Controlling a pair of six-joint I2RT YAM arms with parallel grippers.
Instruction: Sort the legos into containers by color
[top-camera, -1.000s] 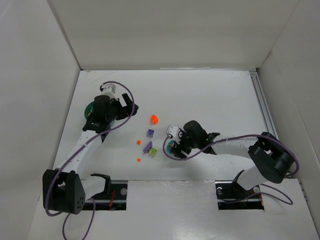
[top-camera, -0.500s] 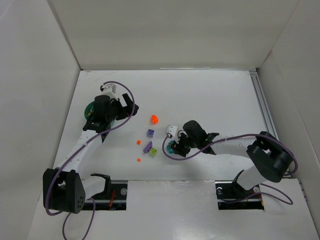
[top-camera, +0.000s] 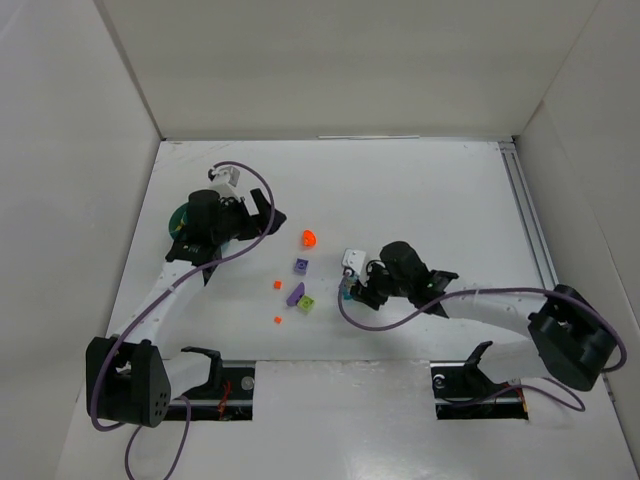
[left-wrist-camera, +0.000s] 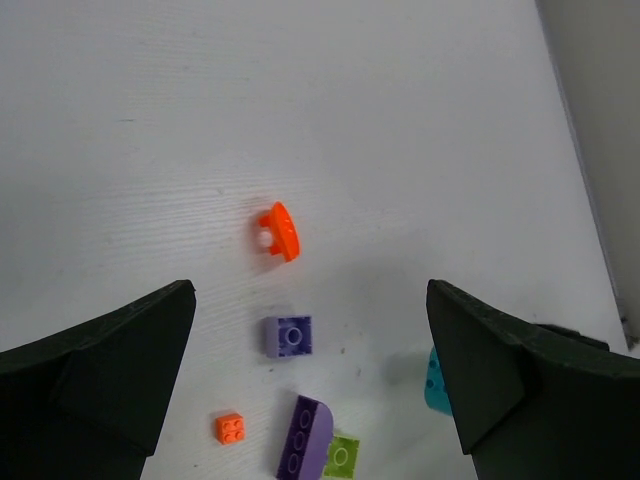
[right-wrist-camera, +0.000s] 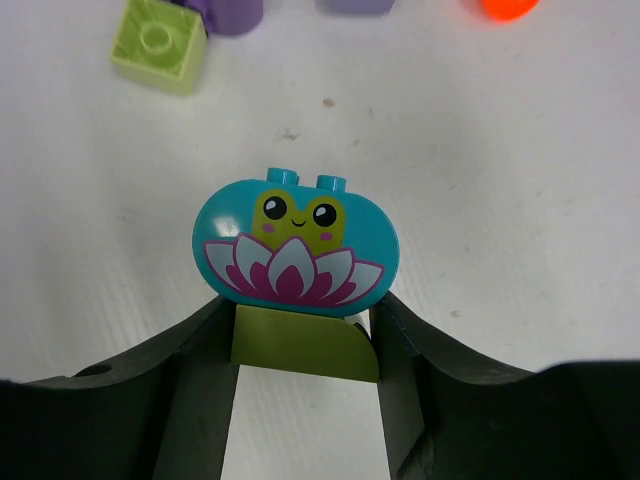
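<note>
The right gripper (right-wrist-camera: 300, 322) held a frog brick (right-wrist-camera: 295, 240), seemingly by its lime base (right-wrist-camera: 305, 350); the left gripper (left-wrist-camera: 310, 290) stood wide.

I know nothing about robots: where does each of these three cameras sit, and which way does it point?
Top view: fixed above and behind the arms, facing down on the white table; left arm and right arm show whole, bases at the bottom.
Left wrist view: on the left arm, facing forward and down at loose bricks; its open fingers fill the lower corners.
Right wrist view: on the right arm, facing down, close on a cyan frog brick between its fingers.
Shared: the lime brick shows in all three.
</note>
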